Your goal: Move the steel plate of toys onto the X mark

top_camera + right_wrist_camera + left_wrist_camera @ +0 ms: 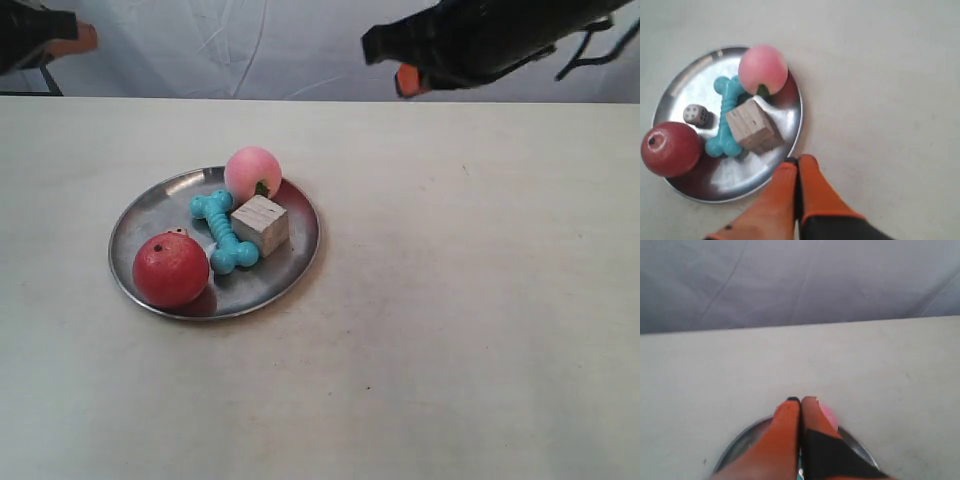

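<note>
The steel plate [140, 215] [685, 82] lies left of centre on the pale table. It holds a red apple [170, 268] [670, 148], a pink peach [252, 170] [762, 67], a turquoise bone [222, 232] [726, 115], a wooden cube [262, 222] [751, 125] and a small die [696, 114]. My right gripper [799, 159] is shut and empty, hovering high to the right of the plate. My left gripper [801, 400] is shut too, high up, and it hides most of the peach [829, 414]. A tiny dark mark [465, 170] is too small to read as the X.
Both arms hang high: one at the exterior view's left [75, 40], one at its right [405, 80]. A wrinkled grey backdrop [250, 45] stands behind the table's far edge. Bare tabletop [470, 300] spreads beside the plate.
</note>
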### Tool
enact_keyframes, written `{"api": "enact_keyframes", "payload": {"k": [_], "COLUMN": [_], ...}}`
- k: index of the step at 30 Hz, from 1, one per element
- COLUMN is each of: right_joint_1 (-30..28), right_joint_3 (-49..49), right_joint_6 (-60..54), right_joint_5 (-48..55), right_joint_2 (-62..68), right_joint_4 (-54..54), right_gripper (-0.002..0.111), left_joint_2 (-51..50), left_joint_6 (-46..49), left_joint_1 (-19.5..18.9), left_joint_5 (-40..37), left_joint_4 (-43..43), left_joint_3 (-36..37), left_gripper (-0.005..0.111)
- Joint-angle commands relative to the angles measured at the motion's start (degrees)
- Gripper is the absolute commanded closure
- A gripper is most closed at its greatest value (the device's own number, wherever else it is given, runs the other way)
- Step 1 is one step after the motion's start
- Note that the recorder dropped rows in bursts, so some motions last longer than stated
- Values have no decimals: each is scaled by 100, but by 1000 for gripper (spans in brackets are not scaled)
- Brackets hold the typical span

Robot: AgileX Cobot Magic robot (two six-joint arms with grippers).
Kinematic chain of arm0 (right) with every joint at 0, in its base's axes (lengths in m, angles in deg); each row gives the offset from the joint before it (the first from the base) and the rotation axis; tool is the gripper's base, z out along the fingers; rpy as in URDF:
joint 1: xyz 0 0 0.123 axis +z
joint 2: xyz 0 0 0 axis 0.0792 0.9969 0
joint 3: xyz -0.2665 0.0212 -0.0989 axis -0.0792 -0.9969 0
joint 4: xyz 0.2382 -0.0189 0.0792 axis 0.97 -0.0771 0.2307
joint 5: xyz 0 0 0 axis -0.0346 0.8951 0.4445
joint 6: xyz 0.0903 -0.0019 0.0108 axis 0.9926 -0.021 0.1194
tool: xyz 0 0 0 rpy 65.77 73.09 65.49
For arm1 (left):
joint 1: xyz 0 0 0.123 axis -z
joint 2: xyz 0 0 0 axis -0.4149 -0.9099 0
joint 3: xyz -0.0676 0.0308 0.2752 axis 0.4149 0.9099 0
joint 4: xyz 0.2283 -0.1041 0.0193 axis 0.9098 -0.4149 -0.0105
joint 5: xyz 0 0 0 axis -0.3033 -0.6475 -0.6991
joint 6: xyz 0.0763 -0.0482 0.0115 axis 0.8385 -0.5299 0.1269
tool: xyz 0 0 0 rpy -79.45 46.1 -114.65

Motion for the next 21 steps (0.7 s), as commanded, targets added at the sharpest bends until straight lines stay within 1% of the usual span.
{"api": "enact_keyframes", "payload": {"k": [1,6,9,12,16,21], "right_joint_1": [-8,-8,-8,-8,-8,-8], "right_joint_3": [-949,-2421,-3310,-4026,-4617,-4742], "right_joint_6": [-17,-35,-74,-74,-36,-36], "right_joint_5": [-1003,-2347,-2817,-2770,-2450,-1616], "right_joint_2": [-1451,-3118,-4095,-5194,-6183,-6899], "right_joint_4": [-231,-236,-236,-4,581,574], "right_gripper": [108,108,108,108,108,108], "left_joint_2": [1096,2158,2585,2814,2787,2652], "left_joint_6": [42,42,42,42,42,42], "left_joint_1": [-30,-30,-30,-30,-30,-30], "left_joint_5": [-389,-800,-899,-939,-951,-939], "left_joint_4": [-6,-6,-6,-6,-6,-6], "left_joint_3": [313,610,702,711,711,711], "left_gripper": [107,107,107,107,107,107]}}
